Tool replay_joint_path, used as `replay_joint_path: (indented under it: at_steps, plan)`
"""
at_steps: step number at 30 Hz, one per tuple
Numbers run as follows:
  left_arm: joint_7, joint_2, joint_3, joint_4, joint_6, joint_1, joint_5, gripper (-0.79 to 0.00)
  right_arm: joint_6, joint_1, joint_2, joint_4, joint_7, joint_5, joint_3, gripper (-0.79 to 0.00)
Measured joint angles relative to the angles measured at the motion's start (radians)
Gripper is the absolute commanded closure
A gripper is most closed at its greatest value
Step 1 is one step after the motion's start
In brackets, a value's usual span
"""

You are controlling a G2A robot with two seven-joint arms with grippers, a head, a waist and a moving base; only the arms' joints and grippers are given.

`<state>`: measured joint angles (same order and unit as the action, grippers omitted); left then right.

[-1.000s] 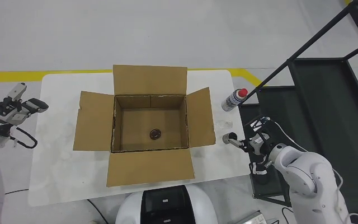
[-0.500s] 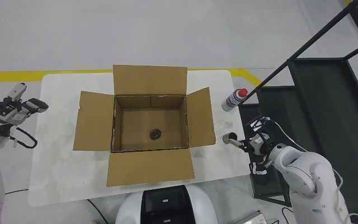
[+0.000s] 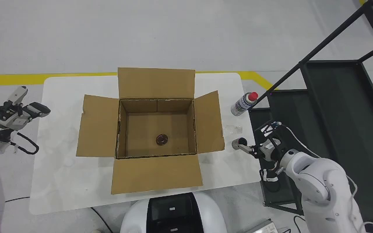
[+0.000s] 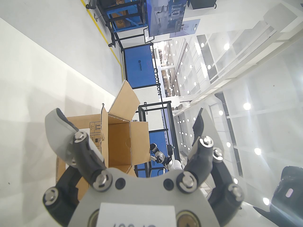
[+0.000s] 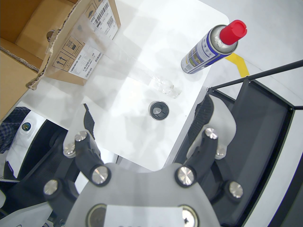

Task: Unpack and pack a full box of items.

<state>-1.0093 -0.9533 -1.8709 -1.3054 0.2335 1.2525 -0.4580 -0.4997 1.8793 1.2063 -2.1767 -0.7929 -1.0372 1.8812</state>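
Right gripper (image 5: 144, 109), open, hangs above a small dark cup (image 5: 159, 111) at the white surface's (image 5: 151, 24) edge, spray can (image 5: 208, 50) beyond. Left gripper (image 4: 129, 119), open, faces a bright hall. The box (image 3: 156, 83) sits mid-surface, flaps spread, one round item (image 3: 161, 138) inside.

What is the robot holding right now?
Nothing. The left gripper and right gripper are both open and empty; the spray can stands apart on the table.

Grey floor (image 3: 175, 29); yellow line (image 3: 58, 76); black rack (image 3: 335, 102).

Matt cardbd box (image 3: 156, 83), glossy metal spray can (image 5: 201, 55), smooth table (image 3: 64, 169).
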Motion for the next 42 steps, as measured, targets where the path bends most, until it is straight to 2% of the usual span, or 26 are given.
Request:
replay_joint_path:
  at_steps: [20,30,42]
  plan:
    - [0.000,0.000,0.000,0.000,0.000,0.000,0.000,-0.785,0.012,-0.008,-0.001,0.019,0.016,-0.013,-0.005,-0.785]
    - [0.000,0.000,0.000,0.000,0.000,0.000,0.000,-0.785,0.026,-0.109,-0.012,0.238,0.012,-0.147,-0.100,-0.785]
    - [0.000,0.000,0.000,0.000,0.000,0.000,0.000,-0.785,0.036,-0.192,-0.020,0.420,0.032,-0.153,-0.163,-0.785]
